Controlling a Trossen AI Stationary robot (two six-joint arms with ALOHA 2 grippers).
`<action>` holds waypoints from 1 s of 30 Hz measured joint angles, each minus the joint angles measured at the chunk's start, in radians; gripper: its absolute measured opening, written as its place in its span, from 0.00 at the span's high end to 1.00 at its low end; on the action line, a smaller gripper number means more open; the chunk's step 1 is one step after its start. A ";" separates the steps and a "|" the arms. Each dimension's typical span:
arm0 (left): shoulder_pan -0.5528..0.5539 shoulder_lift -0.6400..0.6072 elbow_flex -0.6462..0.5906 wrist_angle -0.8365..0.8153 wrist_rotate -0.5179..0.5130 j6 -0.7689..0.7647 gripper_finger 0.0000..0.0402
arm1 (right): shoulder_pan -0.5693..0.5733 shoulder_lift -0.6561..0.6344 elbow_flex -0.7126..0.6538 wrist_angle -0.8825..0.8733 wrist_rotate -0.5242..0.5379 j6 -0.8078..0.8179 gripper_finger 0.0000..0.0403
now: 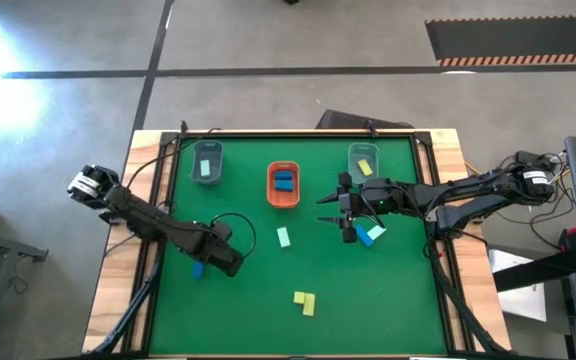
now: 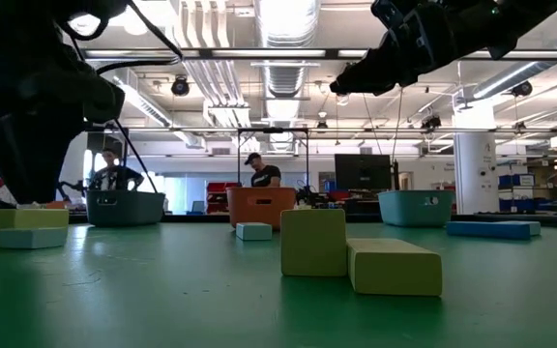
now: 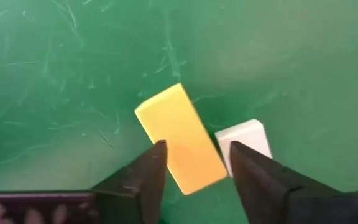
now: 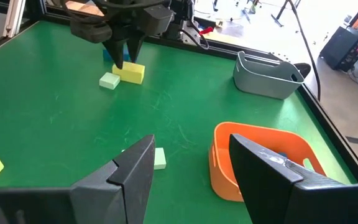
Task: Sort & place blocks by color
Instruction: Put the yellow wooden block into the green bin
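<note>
My left gripper (image 3: 196,149) points down at the table's left, open. Its fingertips stand on either side of a yellow block (image 3: 180,138) lying flat on the green mat; I cannot tell whether they touch it. A pale mint block (image 3: 244,140) lies against the yellow one, and a blue block (image 1: 198,270) lies close by. The right wrist view shows the left gripper (image 4: 124,59) over the yellow block (image 4: 132,71) and the mint one (image 4: 109,81). My right gripper (image 4: 191,168) hovers open and holds nothing, between the orange tray (image 1: 283,184) and the right grey tray (image 1: 362,160).
A left grey tray (image 1: 207,162) holds a mint block, the orange tray holds blue blocks, and the right grey tray holds a yellow one. Loose on the mat lie two mint blocks (image 1: 284,237), two yellow blocks (image 1: 305,300) and a blue block (image 1: 373,235). People stand beyond the table.
</note>
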 joint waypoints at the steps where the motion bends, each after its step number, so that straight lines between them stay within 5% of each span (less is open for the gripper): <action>1: 0.000 0.004 -0.004 -0.006 -0.002 0.001 0.55 | 0.000 0.000 0.000 0.000 0.000 0.000 0.51; 5: 0.000 0.012 -0.017 -0.006 -0.010 0.000 0.48 | 0.000 0.000 0.000 0.000 0.000 -0.007 0.51; 18: 0.005 0.013 -0.102 0.120 -0.045 0.001 0.48 | 0.000 0.000 0.000 0.000 0.018 0.008 0.51; 25: 0.005 0.013 -0.106 0.118 -0.075 0.024 0.69 | 0.000 0.000 0.000 0.000 0.025 0.020 0.51; 30: 0.005 -0.001 -0.104 0.117 -0.130 0.064 0.71 | 0.000 0.000 -0.008 0.015 0.024 0.024 0.51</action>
